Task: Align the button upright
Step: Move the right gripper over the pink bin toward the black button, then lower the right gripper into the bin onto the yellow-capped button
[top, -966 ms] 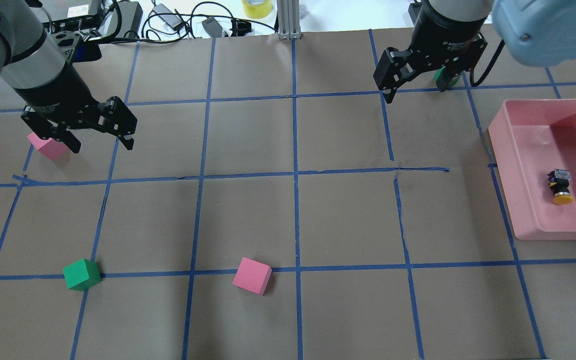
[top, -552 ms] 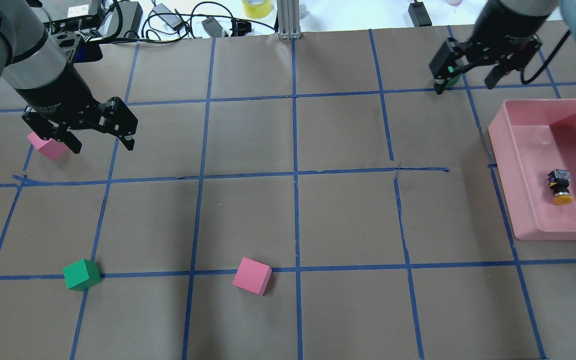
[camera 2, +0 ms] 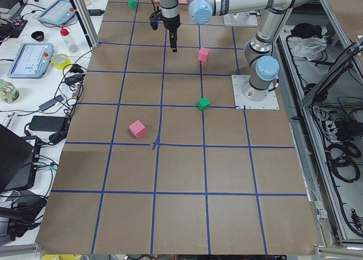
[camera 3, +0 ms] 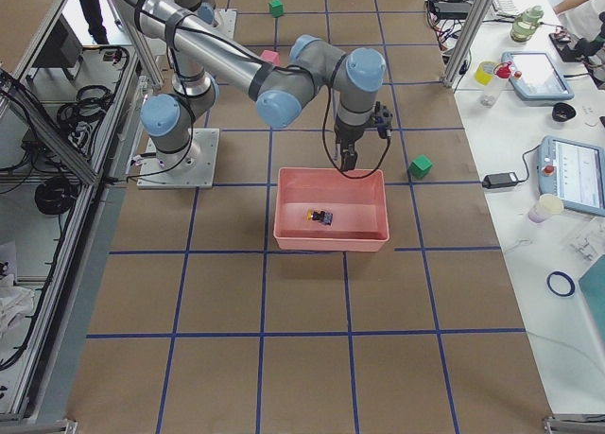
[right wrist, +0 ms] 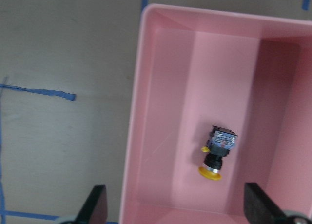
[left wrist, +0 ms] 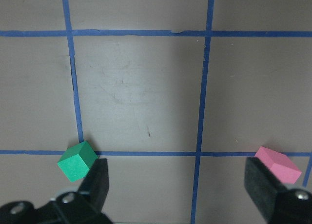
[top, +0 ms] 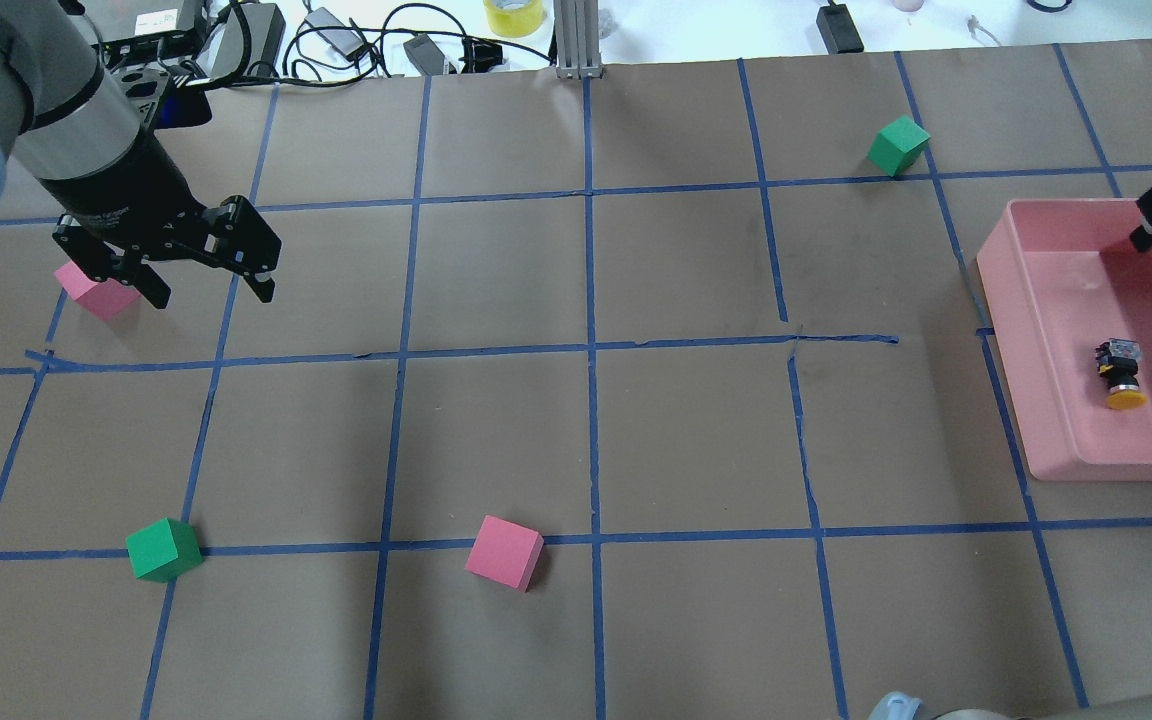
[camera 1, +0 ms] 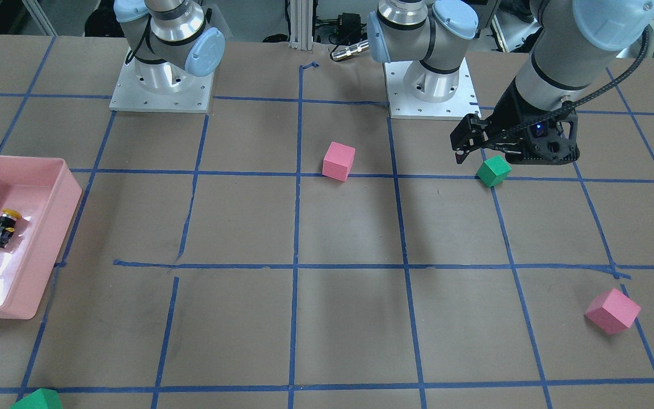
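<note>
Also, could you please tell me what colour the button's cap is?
Yellow. The button's cap shows best in the right wrist-mounted view.

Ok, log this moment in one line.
button: on its side in pink bin | right gripper: open, over bin | left gripper: open, empty

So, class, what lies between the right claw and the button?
Only bare floor of the pink bin; the right wrist view shows nothing between the right claw and the button, lying on its side.
</note>
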Motion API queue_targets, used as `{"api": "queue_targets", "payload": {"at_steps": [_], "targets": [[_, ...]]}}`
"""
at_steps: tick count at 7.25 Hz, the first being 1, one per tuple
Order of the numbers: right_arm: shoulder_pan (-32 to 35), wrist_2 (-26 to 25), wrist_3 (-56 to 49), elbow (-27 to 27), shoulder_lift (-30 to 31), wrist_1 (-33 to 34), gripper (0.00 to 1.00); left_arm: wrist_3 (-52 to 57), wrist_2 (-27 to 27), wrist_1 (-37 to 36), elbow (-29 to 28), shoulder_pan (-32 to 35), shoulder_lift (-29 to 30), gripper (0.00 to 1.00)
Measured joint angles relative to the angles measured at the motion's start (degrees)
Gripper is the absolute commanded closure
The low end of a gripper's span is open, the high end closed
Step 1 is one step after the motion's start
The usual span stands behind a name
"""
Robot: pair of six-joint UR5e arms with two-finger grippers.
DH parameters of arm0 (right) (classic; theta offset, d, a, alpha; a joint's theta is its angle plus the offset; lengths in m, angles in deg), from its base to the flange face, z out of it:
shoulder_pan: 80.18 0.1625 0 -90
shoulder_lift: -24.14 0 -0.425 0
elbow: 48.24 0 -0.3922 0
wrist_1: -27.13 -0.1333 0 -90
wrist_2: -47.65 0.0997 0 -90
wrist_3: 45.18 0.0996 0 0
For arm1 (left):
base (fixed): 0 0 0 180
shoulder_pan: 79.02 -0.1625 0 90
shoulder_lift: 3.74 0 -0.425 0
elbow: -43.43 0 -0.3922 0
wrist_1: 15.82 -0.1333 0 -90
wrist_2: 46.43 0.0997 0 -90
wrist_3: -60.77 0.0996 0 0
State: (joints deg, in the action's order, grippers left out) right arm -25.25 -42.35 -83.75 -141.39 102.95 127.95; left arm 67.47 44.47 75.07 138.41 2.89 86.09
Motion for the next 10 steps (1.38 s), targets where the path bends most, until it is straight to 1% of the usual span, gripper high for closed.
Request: {"api": "queue_targets", "payload": {"at_steps": [1,2,3,4,6,10], "targets": [[-1.61,-0.61,-0.78,-3.85,-1.11,5.12,0.0,0.04,0.19,0.01,0.0,0.01,0.0,0.0],[-2.26,-1.13,-1.27,-9.18,-1.71,12.25,0.0,0.06,0.28,-0.16,-0.05,-0.03,0.0,0.0],[-2.51,-1.39,-1.48,-13.57,-1.83,17.76,0.0,0.4,0.31,-0.5,-0.12,-0.1,-0.01,0.0],[-2.61,-1.49,-1.55,-16.04,-1.95,20.71,0.0,1.01,0.31,-0.66,-0.17,-0.24,-0.04,0.0],[-2.69,-1.56,-1.57,-18.08,-2.23,22.6,0.0,1.44,0.27,-0.78,-0.37,-0.57,-0.14,0.0],[-2.7,-1.66,-1.59,-18.64,-2.32,22.83,0.0,0.72,0.71,-4.24,-0.92,-0.69,-0.62,0.0]]}}
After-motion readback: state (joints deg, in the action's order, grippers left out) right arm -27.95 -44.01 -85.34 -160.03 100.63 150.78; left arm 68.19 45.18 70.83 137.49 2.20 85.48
